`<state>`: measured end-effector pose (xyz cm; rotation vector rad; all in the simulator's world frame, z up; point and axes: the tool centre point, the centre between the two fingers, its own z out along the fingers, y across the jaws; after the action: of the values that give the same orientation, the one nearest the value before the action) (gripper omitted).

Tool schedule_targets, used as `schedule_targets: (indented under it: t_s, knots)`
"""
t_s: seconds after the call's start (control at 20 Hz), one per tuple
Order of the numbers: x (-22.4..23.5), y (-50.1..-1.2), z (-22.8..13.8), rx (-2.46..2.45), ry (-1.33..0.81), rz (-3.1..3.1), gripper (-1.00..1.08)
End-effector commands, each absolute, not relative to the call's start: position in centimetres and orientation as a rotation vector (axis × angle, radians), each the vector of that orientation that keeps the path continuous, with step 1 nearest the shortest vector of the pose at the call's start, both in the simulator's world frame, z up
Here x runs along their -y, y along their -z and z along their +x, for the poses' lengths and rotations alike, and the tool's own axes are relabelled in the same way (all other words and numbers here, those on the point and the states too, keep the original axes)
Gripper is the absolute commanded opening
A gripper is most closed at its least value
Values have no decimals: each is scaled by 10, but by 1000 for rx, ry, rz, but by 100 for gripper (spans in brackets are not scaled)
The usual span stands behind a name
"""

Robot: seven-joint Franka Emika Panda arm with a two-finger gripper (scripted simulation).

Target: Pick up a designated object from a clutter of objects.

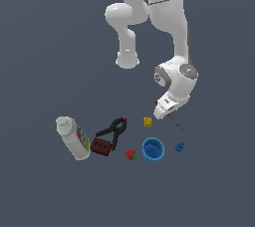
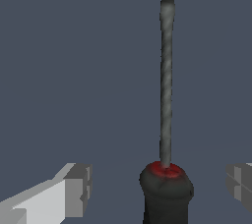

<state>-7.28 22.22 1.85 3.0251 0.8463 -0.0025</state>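
While the gripper [image 2: 157, 188] hangs low over the floor, its jaws stand spread, one finger [image 2: 74, 188] on each side of the screwdriver [image 2: 166, 120] and neither touching it. In the wrist view the black handle with its red collar lies between the fingers, nearer one than the other, and the thin dark shaft runs straight away from it. In the exterior view the screwdriver [image 1: 172, 119] lies flat on the floor at the far edge of the clutter, mostly hidden under the hand, just beside the small yellow block [image 1: 148, 121] and apart from the blue cup [image 1: 153, 149] and the small blue piece [image 1: 180, 146].

It looks light and rigid, so a modest squeeze should carry it. The handle is the place to take hold: thick enough for the pads to bite, where the shaft is thin and round (likely to roll or slip out). Since the handle sits off-centre between the jaws, closing may nudge it sideways first.
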Motion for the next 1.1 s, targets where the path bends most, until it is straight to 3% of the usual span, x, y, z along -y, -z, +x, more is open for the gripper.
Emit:
schedule_targets:
  t_s: [0.0,0.05,0.1,1.05]
  knots:
    - [-222,-15,-72,-846,1,3025,100]
    - [-222,-14,-72,-846,1,3025,100]
    - [-222,-14,-72,-846,1,3025,-100]
    - [-210,-35,-67,-846,1,3025,-100]
